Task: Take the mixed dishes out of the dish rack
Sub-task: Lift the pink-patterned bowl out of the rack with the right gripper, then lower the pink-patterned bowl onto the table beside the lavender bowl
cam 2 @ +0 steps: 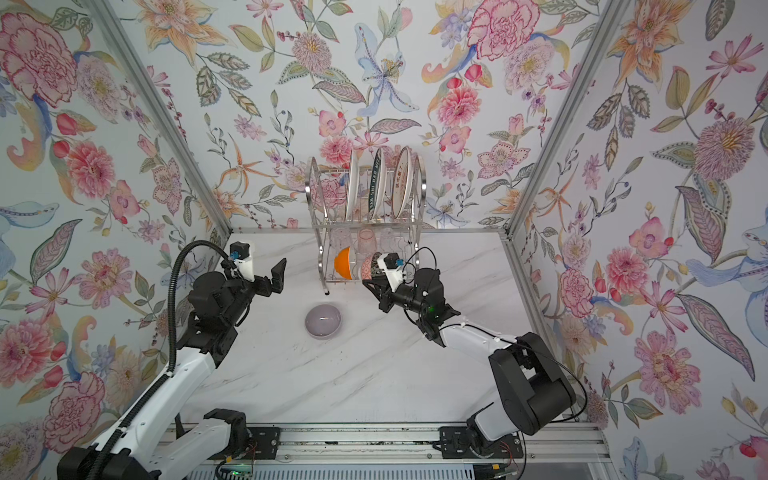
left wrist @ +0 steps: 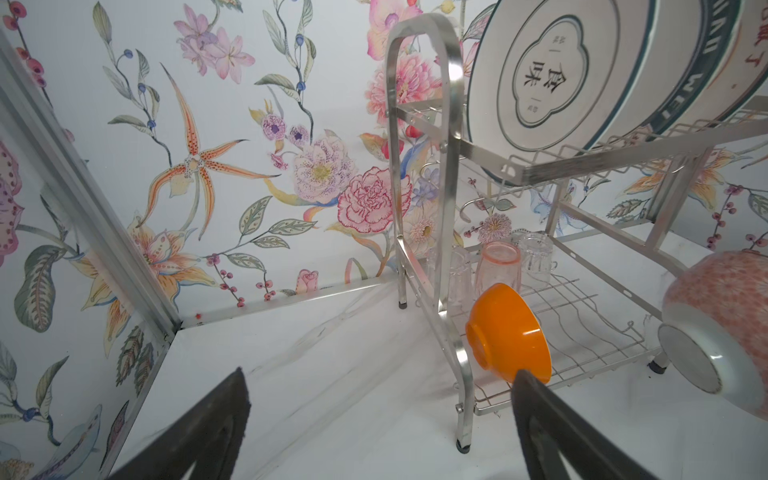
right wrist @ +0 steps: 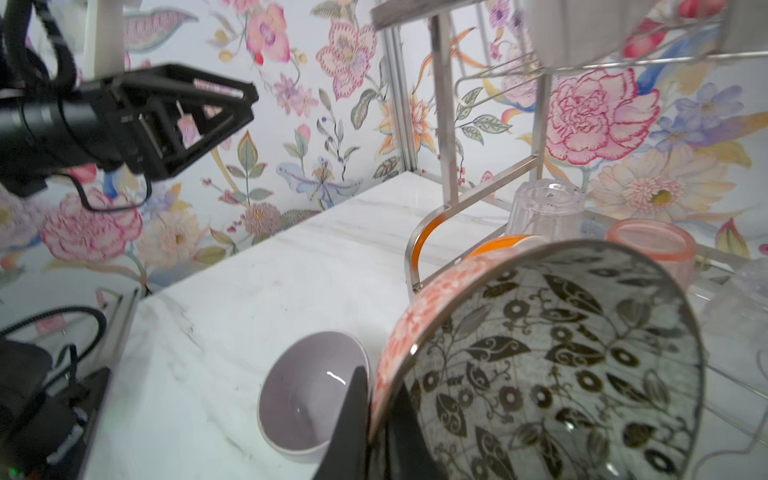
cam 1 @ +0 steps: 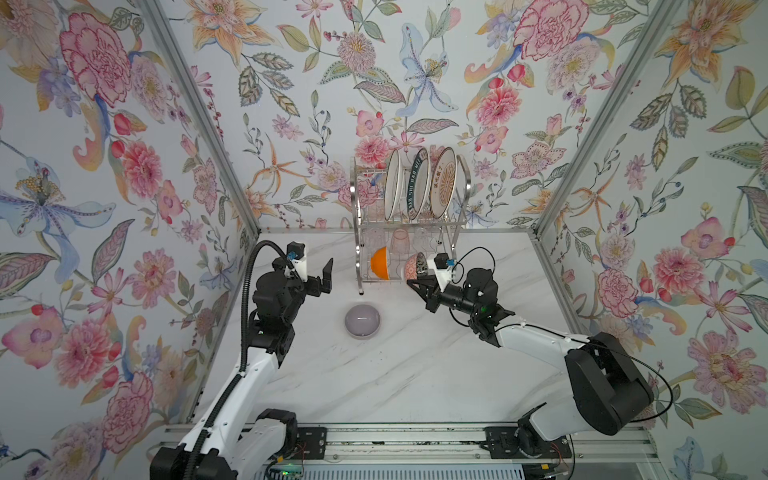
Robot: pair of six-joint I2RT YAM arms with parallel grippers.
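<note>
Nearest us, on the white marbled tabletop (cam 1: pixel 395 374), sits one lilac bowl (cam 1: pixel 362 321). It is smooth, round and upright, and it stands apart from the rack.

Beyond it the two arms reach in from either side. The left arm is bent at the elbow. The left claw (left wrist: pixel 380 374) hangs with its black fingers wide apart, gripping nothing, near the rack's left end. The right arm stretches low across the tabletop. The right claw (right wrist: pixel 374 419) is pinched on the rim of the leaf-patterned bowl (right wrist: pixel 540 365), one finger inside and one outside.

That bowl is glossy, coral-speckled outside with dark leaves within. It is tipped on its side at the right front of the lower shelf of the dish rack (cam 1: pixel 357 232); we cannot tell whether it touches the wires. One shiny orange bowl (cam 1: pixel 380 263) stands on edge at that shelf's left end.

Behind these are three small upended glasses, a pink glass (left wrist: pixel 496 266) between two clear glasses (left wrist: pixel 536 257).

On the upper shelf of the steel wire rack three round plates stand on edge:
- a white plate (cam 1: pixel 392 185)
- a teal-lettered plate (cam 1: pixel 417 183)
- an orange sunburst plate (cam 1: pixel 442 183)
</note>
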